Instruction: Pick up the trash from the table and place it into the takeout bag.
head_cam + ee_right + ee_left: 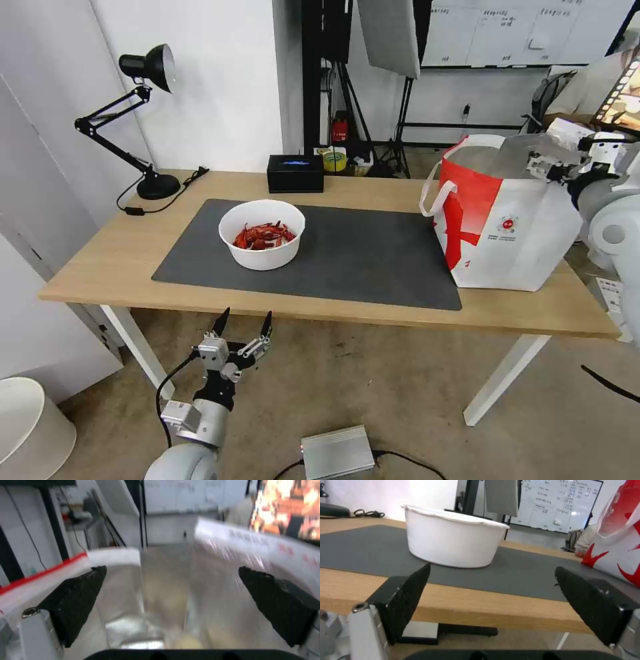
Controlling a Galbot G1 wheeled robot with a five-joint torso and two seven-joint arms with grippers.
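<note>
Crayfish bowl [262,235] sits on the mat at twelve o'clock from my spread, empty left gripper [243,324]. Left wrist: thin, light walls; I'd pinch the rim [453,517]. Right wrist: right gripper [173,592] gapes empty over the takeout bag [173,585].

Left end effector [490,590] gapes before the white bowl [453,542] on the mat [520,572].

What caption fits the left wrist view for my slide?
Open left hand in front of the table edge, facing the white bowl on the mat.
</note>
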